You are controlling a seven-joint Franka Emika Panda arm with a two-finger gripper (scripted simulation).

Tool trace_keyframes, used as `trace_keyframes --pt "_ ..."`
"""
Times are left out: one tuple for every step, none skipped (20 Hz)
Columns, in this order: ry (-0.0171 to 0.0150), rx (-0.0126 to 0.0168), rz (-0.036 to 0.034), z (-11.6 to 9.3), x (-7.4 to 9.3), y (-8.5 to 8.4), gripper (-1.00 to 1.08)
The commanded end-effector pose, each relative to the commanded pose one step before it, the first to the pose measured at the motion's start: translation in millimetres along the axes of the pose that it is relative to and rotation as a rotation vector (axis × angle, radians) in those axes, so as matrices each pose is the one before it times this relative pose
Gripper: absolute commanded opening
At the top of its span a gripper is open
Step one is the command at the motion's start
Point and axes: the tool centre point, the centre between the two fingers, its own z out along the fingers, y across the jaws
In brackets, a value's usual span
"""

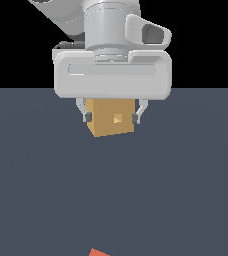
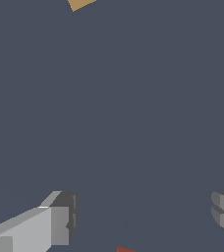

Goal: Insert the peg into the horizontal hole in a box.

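1 view alone shows the hole [image 1: 118,119]; the pincer [image 2: 143,216] gapes wide, holding nothing.

bare floor [image 1: 46,190] around peg [image 1: 99,252] (orange tip only), box [image 1: 111,117] well apart

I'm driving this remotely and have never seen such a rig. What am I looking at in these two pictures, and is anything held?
Both are simulator renders. The exterior view shows a white robot arm ending in its gripper, with the jaws spread wide and empty. Seen between them, resting on the dark floor, is the tan box with its small square hole. The orange-red sliver at that picture's bottom edge is the peg, mostly cut off. The wrist view comes from a camera on the arm: two fingers, a box corner and the peg's tip.
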Motion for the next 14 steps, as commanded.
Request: trace_keyframes --pt "-0.00042 -0.00110 0.03295 9.05 -36.22 -1.18 1.00" --pt "0.00012 -0.00070 0.01422 4.11 -16.09 -0.14 1.00" --pt "0.00016 -0.00072 0.01481 4.30 -16.76 -0.12 1.00" --pt "0.00020 -0.00073 0.01511 4.40 -17.10 -0.09 1.00" --pt "0.00025 -0.00073 0.01524 4.45 -17.25 -0.06 1.00" --pt "0.00031 -0.00072 0.01528 4.47 -17.29 -0.02 1.00" --pt "0.00037 -0.00071 0.01526 4.48 -17.26 0.03 1.00" --pt "0.00044 -0.00069 0.01522 4.47 -17.18 0.08 1.00" --pt "0.00049 -0.00066 0.01463 4.31 -16.50 0.13 1.00" --pt "0.00051 -0.00061 0.01361 4.01 -15.34 0.16 1.00" --pt "0.00052 -0.00056 0.01262 3.73 -14.21 0.19 1.00" --pt "0.00053 -0.00051 0.01172 3.44 -13.14 0.23 1.00" --pt "0.00054 -0.00045 0.01076 3.17 -12.05 0.28 1.00" --pt "0.00054 -0.00041 0.00989 2.89 -11.02 0.32 1.00"
